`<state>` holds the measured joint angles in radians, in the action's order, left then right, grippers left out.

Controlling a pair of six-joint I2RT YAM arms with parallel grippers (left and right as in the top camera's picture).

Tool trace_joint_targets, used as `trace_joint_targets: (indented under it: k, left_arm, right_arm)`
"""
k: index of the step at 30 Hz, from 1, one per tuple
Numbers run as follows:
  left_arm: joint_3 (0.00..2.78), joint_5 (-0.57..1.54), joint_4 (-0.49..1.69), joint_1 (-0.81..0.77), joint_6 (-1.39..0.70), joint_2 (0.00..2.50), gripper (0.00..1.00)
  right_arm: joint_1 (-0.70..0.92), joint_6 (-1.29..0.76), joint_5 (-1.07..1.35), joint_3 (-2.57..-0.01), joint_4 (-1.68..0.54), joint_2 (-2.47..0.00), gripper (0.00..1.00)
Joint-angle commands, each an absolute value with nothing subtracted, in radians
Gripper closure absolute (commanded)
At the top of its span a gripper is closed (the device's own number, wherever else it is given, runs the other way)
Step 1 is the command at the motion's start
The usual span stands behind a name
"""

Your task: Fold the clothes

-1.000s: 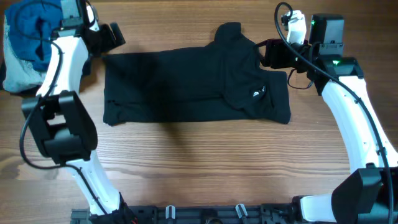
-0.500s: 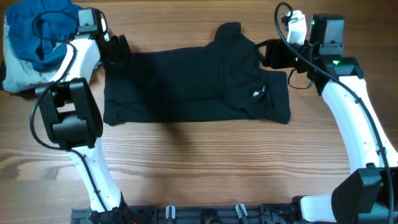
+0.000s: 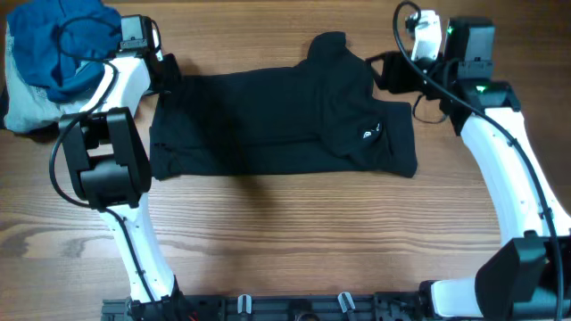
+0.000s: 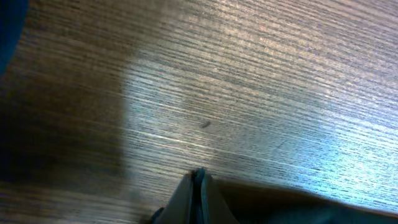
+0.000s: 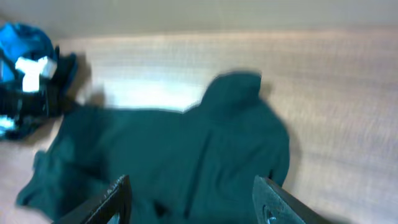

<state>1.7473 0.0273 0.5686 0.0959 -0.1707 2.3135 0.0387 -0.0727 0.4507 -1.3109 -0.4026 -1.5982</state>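
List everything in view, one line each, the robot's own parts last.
black garment: one, black, spread flat mid-table; white logo near its right end
blue garment: one, bright blue, bunched at the far-left corner
pale garment: one, pale blue-white, under the blue one
table: one, brown wood, beneath everything
base rail: one, black, near edge
arms: two, white and black; left arm, right arm
left fingers: shut, at the black garment's far-left corner; hold on cloth unclear
right fingers: open, above its far-right end
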Motion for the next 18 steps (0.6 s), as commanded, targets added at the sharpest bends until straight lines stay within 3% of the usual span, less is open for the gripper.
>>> trace_joint_targets:
  k: [1,11,18]
  left_arm:
    - [1.755,0.028,0.616,0.093,-0.194,2.325,0.96]
    - [1.755,0.032,0.852,0.052,-0.249,2.209,0.96]
    - [1.755,0.031,1.004,0.049,-0.304,2.173,0.96]
  right_arm:
    - [0.043,-0.057,0.434,-1.330,-0.254,-1.662,0.35]
    - [0.060,-0.192,0.446,-1.330,0.270,-2.058,0.29]
    - [0.059,-0.238,0.405,-1.331,0.357,-2.156,0.29]
